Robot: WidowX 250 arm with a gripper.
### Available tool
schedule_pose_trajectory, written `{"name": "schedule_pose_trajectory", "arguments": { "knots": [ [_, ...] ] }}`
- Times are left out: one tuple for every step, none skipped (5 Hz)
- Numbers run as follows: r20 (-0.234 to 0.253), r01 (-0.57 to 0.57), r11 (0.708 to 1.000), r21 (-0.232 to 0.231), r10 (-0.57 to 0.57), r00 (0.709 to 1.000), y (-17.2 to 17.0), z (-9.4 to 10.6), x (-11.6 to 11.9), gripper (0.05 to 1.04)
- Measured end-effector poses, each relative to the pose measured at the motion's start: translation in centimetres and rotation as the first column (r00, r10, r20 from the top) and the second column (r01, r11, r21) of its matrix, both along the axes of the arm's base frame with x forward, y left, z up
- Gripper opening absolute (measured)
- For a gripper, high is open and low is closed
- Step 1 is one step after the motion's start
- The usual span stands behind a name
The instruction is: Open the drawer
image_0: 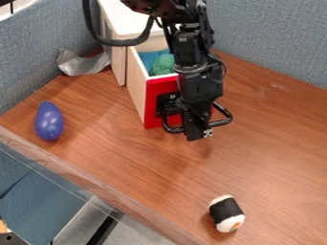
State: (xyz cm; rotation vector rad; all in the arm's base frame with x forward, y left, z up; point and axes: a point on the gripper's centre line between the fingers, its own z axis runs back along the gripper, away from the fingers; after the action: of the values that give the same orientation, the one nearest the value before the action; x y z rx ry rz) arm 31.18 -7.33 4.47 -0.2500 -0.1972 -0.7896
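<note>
Evidently, the drawer [135,88] is being shown partly drawn out of the white-topped cabinet [125,20], its red front panel [152,104] being turned towards the near part of the wooden surface [268,158]. The tool [199,136] is being held, pointing down, directly before the panel and beside the black looped handle [173,129], which is being partly hidden by it. The tool is being kept nearly closed, but it cannot be told whether the handle is being gripped, hooked or merely overlapped in the line of sight.

From its box-like form, the drawer is being judged stiff and fairly light, with no great fragility being expected. A little weight may be being added by the green textured item [164,64] and the blue item [147,56] being carried inside; both are being taken as minor loads. The handle is being judged hard, smooth and rigid, so that slipping along its curve is being regarded as likelier than bending.

The best hold is being placed at the middle of the handle's outer run, where the pull would be being shared evenly by both sides. At either end of the loop, the drawer would be being twisted and possibly jammed against the cabinet. The rim and the flat panel are being considered poorer holds. As an opening is already being presented, any further pull is being advised as short, level and straight outward, lest the drawer be tipped.
</note>
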Motion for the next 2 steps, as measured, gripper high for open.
{"name": "schedule_pose_trajectory", "arguments": {
  "knots": [
    [0.0,0.001,1.0,-0.009,-0.001,1.0,-0.45,0.04,-0.04,0.124],
    [-0.004,0.001,1.0,-0.011,-0.002,1.0,-0.49,0.02,-0.13,0.124]
  ]
}}
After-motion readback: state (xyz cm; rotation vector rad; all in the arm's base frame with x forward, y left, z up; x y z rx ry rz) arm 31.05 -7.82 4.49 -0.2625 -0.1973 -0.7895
